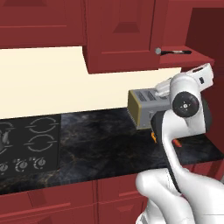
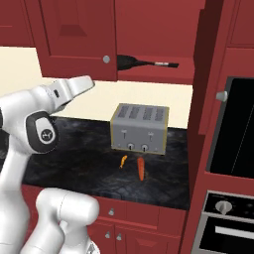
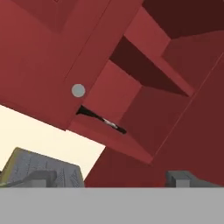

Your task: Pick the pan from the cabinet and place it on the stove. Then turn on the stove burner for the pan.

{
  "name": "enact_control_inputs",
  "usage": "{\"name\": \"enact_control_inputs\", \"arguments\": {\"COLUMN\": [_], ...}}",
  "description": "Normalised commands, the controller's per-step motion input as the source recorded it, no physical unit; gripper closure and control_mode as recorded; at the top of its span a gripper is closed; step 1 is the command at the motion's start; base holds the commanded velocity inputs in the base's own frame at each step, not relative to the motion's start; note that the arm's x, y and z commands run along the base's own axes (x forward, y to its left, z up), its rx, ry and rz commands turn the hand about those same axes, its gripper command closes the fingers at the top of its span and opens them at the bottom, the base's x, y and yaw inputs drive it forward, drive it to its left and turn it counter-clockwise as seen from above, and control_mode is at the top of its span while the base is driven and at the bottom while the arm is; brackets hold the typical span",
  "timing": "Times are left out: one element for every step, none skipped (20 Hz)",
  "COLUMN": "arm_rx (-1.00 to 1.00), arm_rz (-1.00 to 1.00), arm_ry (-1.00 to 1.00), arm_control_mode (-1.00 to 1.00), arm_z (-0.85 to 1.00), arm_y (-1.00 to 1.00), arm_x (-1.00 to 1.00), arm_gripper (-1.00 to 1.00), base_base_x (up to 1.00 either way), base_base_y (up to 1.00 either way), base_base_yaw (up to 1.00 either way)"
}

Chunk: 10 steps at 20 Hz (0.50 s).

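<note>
The pan [image 2: 130, 61] lies on the bottom shelf of the open cabinet [image 2: 163, 74], its long thin handle [image 2: 158, 64] pointing right; the door's round knob [image 2: 106, 59] partly covers it. In the left base view the pan's handle [image 1: 176, 51] sticks out beside the knob. The hand view looks up at the knob [image 3: 78, 90] and the pan's handle [image 3: 104, 118]. My gripper [image 3: 113, 178] is open and holds nothing, well below and short of the shelf. The stove [image 1: 26, 144] lies flat in the counter far to the left, with nothing on it.
A grey four-slot toaster [image 2: 140, 128] stands on the dark marbled counter [image 1: 100, 140] under the cabinet, with a carrot [image 2: 141, 168] in front of it. A tall red unit with an oven [image 2: 233, 134] closes the right side. The closed cabinet door [image 1: 122, 35] hangs left of the open part of the shelf.
</note>
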Motion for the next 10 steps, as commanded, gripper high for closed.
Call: {"name": "enact_control_inputs", "arguments": {"arm_rx": [0.27,0.26,0.25,0.27,0.26,0.24,0.21,0.19,0.18,0.15], "arm_rz": [0.24,0.25,0.26,0.26,0.26,0.25,0.23,0.22,0.2,0.19], "arm_ry": [0.0,0.0,0.0,0.0,0.0,-0.01,-0.03,-0.04,-0.05,-0.06], "arm_control_mode": [-1.0,-1.0,-1.0,-1.0,-1.0,-1.0,-1.0,-1.0,-1.0,-1.0], "arm_z": [0.12,0.11,0.11,0.08,0.05,0.04,0.0,0.0,0.0,0.0], "arm_y": [0.04,0.03,0.06,0.08,0.08,0.06,0.13,0.19,0.24,0.21], "arm_x": [0.36,0.35,0.36,0.34,0.29,0.25,0.21,0.12,0.14,0.16], "arm_gripper": [-1.0,-1.0,-1.0,-1.0,-1.0,-1.0,-1.0,-1.0,-1.0,-1.0], "base_base_x": [0.0,0.0,0.0,0.0,0.0,0.0,0.0,0.0,0.0,0.0], "base_base_y": [0.0,0.0,0.0,0.0,0.0,0.0,0.0,0.0,0.0,0.0], "base_base_yaw": [0.0,0.0,0.0,0.0,0.0,0.0,0.0,0.0,0.0,0.0]}}
